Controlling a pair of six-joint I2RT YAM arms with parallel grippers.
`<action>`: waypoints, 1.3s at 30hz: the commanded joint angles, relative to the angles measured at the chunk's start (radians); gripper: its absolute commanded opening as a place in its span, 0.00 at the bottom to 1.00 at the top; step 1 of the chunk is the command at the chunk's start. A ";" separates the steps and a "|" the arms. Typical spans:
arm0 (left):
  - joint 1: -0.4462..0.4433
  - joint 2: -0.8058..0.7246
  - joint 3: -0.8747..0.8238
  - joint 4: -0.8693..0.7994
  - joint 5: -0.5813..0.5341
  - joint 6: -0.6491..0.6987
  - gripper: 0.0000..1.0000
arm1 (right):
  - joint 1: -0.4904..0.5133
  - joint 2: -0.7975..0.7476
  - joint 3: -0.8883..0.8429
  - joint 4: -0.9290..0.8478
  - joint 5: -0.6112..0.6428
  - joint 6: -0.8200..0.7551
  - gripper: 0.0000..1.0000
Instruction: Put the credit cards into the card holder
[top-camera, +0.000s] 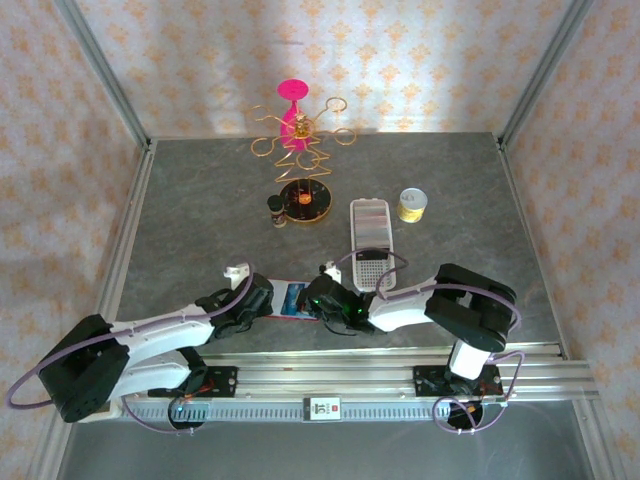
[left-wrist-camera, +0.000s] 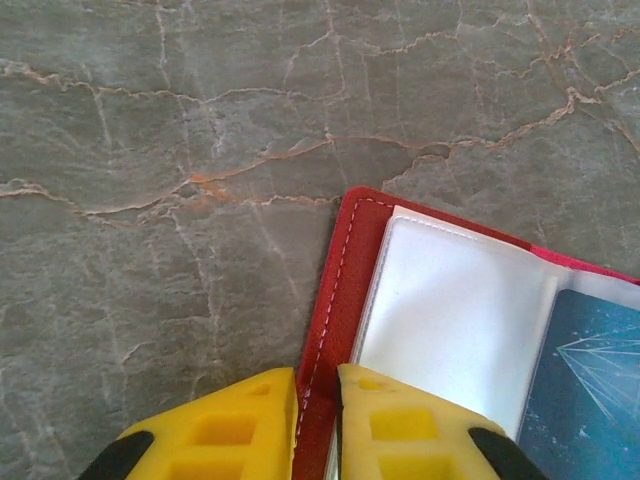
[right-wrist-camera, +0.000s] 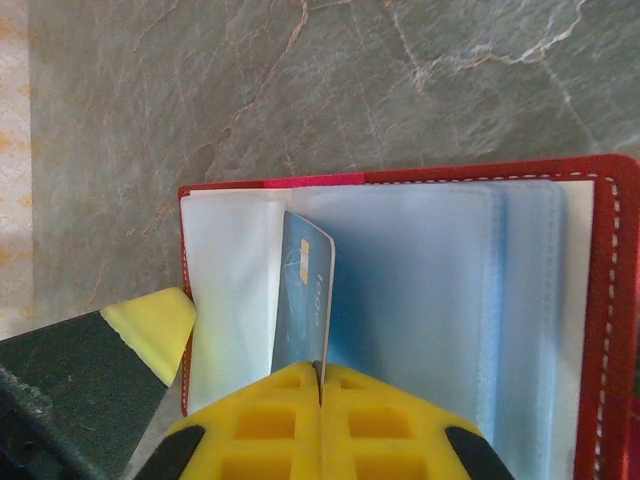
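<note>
The right claw (right-wrist-camera: 320, 375), its ribbed yellow fingers pressed together, pinches the lower edge of a blue card (right-wrist-camera: 305, 290). The card stands on edge over the open holder (right-wrist-camera: 602, 300), between two pages of pockets. It is thin, glossy plastic with rounded corners, and its print is too small to read. The holder lies flat near the front edge of the table (left-wrist-camera: 150, 200), between the two claws. It is red and leather-like with pale stitching along its border. Inside are soft grey-clear pockets (right-wrist-camera: 420, 290), layered like pages.

The left claw (left-wrist-camera: 317, 395) is closing on the holder's red edge at the opposite side, one yellow finger on each face of the cover. From that wrist, a blue surface with fine white line art shows at the right of the holder, beside a milky, blank pocket.

The tabletop is grey stone-patterned, veined with white and rust. Farther back lies a long white tray (top-camera: 370, 238), perforated at its near end. Beyond it are a small yellow can (top-camera: 412, 204), a dark round disc (top-camera: 303, 198) and a gold wire stand (top-camera: 297, 130) with a pink object behind it.
</note>
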 joint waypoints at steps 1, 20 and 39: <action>0.002 0.034 -0.021 -0.011 0.032 0.013 0.12 | 0.004 0.031 0.018 -0.066 0.001 -0.026 0.00; 0.001 0.054 -0.047 0.040 0.134 0.022 0.04 | 0.006 0.052 0.046 -0.027 -0.060 -0.046 0.00; -0.001 0.046 -0.066 0.095 0.218 -0.002 0.01 | 0.005 0.096 0.131 -0.053 -0.016 -0.034 0.00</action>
